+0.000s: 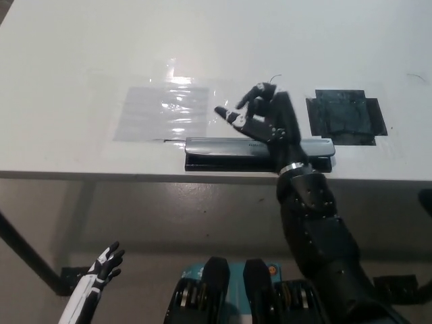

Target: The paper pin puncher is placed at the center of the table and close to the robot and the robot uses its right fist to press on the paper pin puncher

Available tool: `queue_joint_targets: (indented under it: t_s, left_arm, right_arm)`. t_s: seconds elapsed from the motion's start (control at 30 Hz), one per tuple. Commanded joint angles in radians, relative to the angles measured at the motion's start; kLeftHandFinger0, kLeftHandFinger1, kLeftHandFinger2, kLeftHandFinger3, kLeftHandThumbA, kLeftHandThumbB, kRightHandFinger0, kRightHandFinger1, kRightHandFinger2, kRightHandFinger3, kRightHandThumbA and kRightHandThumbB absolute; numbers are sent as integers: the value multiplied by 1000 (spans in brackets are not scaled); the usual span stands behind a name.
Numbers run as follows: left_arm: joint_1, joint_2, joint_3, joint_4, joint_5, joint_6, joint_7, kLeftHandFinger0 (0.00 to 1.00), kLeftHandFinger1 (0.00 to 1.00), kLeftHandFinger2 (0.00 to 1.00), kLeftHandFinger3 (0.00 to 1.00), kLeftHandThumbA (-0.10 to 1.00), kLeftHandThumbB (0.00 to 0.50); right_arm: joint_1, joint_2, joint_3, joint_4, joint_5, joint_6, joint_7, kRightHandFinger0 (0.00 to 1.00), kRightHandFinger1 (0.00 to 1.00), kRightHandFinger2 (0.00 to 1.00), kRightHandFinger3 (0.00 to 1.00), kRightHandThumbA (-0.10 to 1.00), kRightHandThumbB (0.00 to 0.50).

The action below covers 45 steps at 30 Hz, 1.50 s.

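The paper pin puncher (223,152) is a long grey bar on a black base, lying along the near edge of the white table (81,61) at its centre. My black right hand (263,121) hovers over the puncher's right half, lifted a little off the bar, its fingers apart and partly curled, holding nothing. The part of the bar under the wrist is hidden. My white left hand (101,266) hangs low at the lower left, below the table edge, with its fingers spread.
A clear plastic sheet (162,111) is taped flat on the table left of the puncher. A dark square patch (345,116) lies at the right. Table legs and floor show below the near edge.
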Motion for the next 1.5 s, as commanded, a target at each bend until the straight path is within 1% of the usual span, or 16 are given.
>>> queue_joint_targets:
  t_s: [0.0,0.13,0.2,0.37,0.4,0.43,0.47,0.5,0.53,0.57,0.77,0.93,1.17,1.3,1.43,1.47]
  left_arm:
    - [-5,17,0,-41,-4,-30,-17,1000,1000,1000,1000,1000,194]
    - [-7,25,4,-47,-22,-30,-28,1000,1000,1000,1000,1000,182]
    - [-2,25,5,-45,-15,-35,-23,1000,1000,1000,1000,1000,185]
    - [-12,24,2,-49,-4,-23,-20,1000,1000,1000,1000,1000,184]
    - [-14,26,3,-48,-4,-23,-21,1000,1000,1000,1000,1000,183]
    - [-14,26,2,-47,-7,-21,-23,1000,1000,1000,1000,1000,187]
    - [-19,25,3,-43,-9,-22,-23,1000,1000,1000,1000,1000,186]
    - [-16,26,4,-40,-13,-25,-23,1000,1000,1000,1000,1000,187]
    - [-13,25,5,-39,-13,-26,-22,1000,1000,1000,1000,1000,186]
    - [-14,25,5,-35,-7,-30,-19,1000,1000,1000,1000,1000,182]
    - [-14,23,2,-21,-3,-39,-18,1000,1000,1000,1000,1000,192]
    - [-12,23,2,-16,-7,-42,-20,1000,1000,1000,1000,1000,201]
    - [-13,23,-2,-27,-11,-37,-23,1000,1000,1000,1000,1000,207]
    - [-19,25,2,-25,-18,-32,-26,1000,1000,1000,1000,1000,223]
    - [-25,24,4,-26,-13,-31,-26,1000,1000,1000,1000,1000,223]
    - [-27,24,4,-21,-12,-40,-25,1000,1000,1000,1000,1000,202]
  right_arm:
    - [-28,-77,-4,-780,97,348,23,0,0,5,1,1000,167]
    - [79,-132,6,-1060,123,456,25,0,0,0,0,1000,191]
    - [156,-167,7,-1183,133,485,28,0,0,0,0,1000,172]
    - [346,-277,-7,-1355,137,450,70,0,0,0,5,1000,153]
    - [389,-293,-5,-1376,141,417,82,38,0,8,70,1000,147]
    - [457,-309,-2,-1397,162,363,95,164,172,219,277,1000,178]
    - [473,-315,0,-1400,171,347,98,175,167,180,288,1000,174]
    - [590,-346,9,-1399,162,246,137,528,628,708,721,1000,217]
    - [614,-353,12,-1399,156,229,142,637,771,899,858,1000,216]
    - [694,-364,11,-1396,120,192,154,972,1000,1000,1000,1000,264]
    - [937,-365,31,-1292,67,37,155,1000,1000,1000,1000,1000,293]
    - [1035,-356,44,-1178,36,-4,140,1000,1000,1000,1000,1000,334]
    - [1047,-323,82,-993,46,-32,145,1000,1000,1000,1000,1000,278]
    - [1026,-287,91,-883,13,-35,134,1000,1000,1000,1000,1000,319]
    - [1002,-273,94,-801,-27,-60,129,1000,1000,1000,1000,1000,311]
    - [992,-266,94,-773,-33,-64,125,1000,1000,1000,1000,1000,311]
